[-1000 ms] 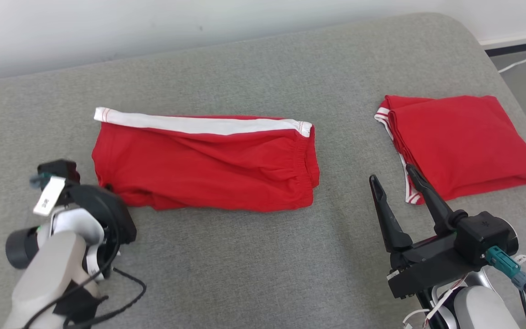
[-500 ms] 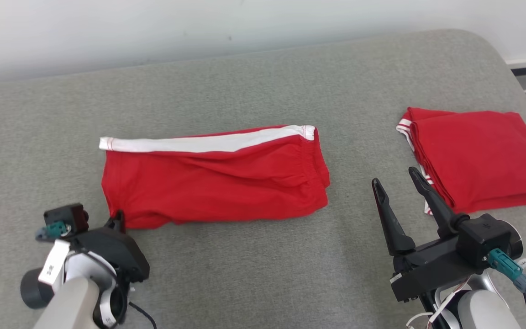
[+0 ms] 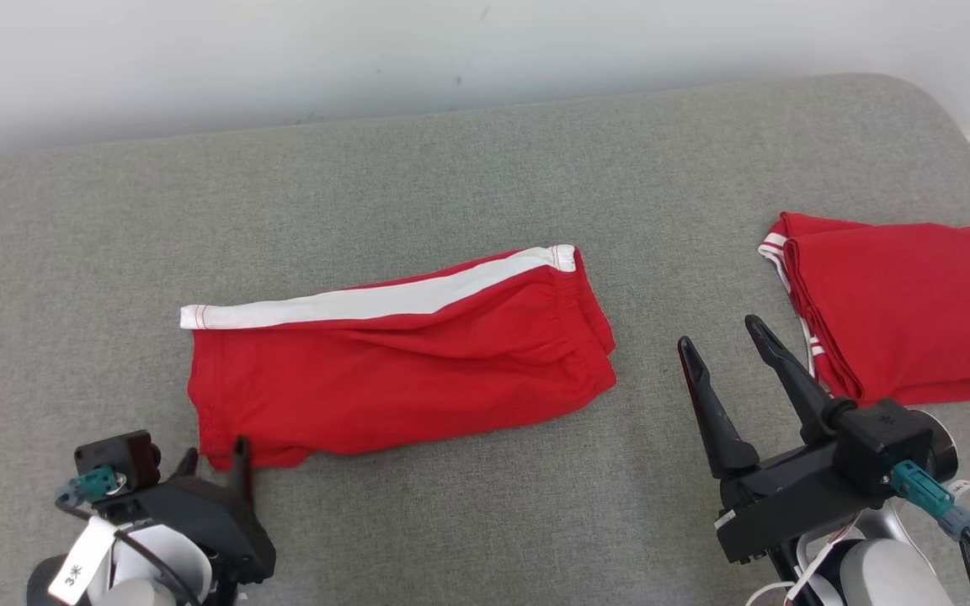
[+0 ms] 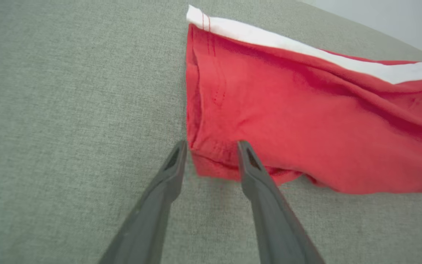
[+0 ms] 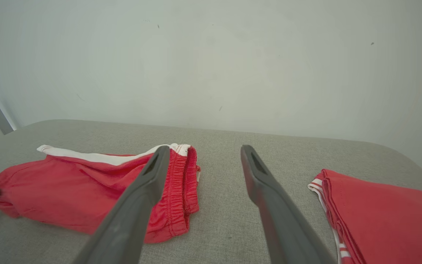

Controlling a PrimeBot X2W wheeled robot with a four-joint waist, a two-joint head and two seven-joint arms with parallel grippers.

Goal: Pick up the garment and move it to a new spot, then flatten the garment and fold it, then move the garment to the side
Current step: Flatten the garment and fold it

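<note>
As I look down through the head camera, the shorts [image 3: 392, 370] lie flat mid-bench [image 3: 485, 168], red with a white stripe [image 3: 367, 296] along the far edge and the waistband toward 3 o'clock. My left pincer [image 3: 215, 449] sits at 7 o'clock, its tips at the shorts' near left corner. My right pincer [image 3: 719, 332] is at 4 o'clock, spread wide and holding nothing. It hovers over bare bench between the shorts and a folded red cloth [image 3: 906, 320] at 3 o'clock.

Through the left wrist camera, the left pincer [image 4: 211, 145] is spread. One fingertip stands just beside the hem and the other over the red corner, so the cloth is not pinched. The stripe [image 4: 306, 47] runs off toward 2 o'clock.

Through the right wrist camera, the right pincer [image 5: 204, 147] has its fingers well apart. The shorts [image 5: 79, 190] lie at 9 o'clock with the elastic waistband nearest, the folded cloth [image 5: 387, 216] at 4 o'clock, and a pale wall [image 5: 211, 55] behind.
</note>
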